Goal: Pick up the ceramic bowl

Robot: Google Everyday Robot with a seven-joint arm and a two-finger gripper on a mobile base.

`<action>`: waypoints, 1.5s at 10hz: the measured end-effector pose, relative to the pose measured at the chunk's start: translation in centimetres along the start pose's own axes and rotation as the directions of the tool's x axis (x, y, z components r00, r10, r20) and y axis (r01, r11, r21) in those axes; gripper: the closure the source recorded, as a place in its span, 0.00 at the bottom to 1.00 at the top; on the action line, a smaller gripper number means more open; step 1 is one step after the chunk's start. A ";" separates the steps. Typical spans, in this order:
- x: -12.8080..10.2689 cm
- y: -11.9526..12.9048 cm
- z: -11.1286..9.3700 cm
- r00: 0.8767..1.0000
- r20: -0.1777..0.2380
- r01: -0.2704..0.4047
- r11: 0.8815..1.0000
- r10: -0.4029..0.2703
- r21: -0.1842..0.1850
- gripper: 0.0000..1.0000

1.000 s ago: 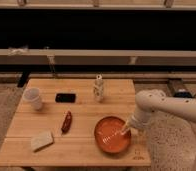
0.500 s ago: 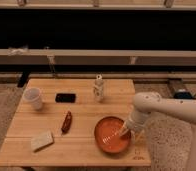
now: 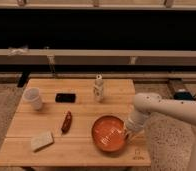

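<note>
The ceramic bowl (image 3: pixel 109 134) is a wide, shallow, glossy orange-red bowl with pale markings inside. It sits on the wooden table (image 3: pixel 81 107) near the front right corner. My gripper (image 3: pixel 126 133) comes in from the right on a white arm and is down at the bowl's right rim.
A white cup (image 3: pixel 33 98) stands at the table's left. A black phone (image 3: pixel 65 97) lies beside it. A small white bottle (image 3: pixel 98 88) stands at the back middle. A red-brown packet (image 3: pixel 67 121) and a pale sponge (image 3: pixel 42 140) lie front left. The table's right edge is next to the bowl.
The arm has shifted slightly left and lower, bringing the gripper closer onto the bowl's right rim. The bowl has shifted slightly left.
</note>
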 end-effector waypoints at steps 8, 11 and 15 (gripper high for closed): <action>-0.2 4.6 -7.3 0.976 0.184 0.148 0.970 -0.113 -0.191 1.00; -0.7 6.2 -8.2 0.965 0.213 0.198 0.955 -0.151 -0.219 1.00; -0.7 6.2 -8.1 0.966 0.211 0.198 0.955 -0.152 -0.218 1.00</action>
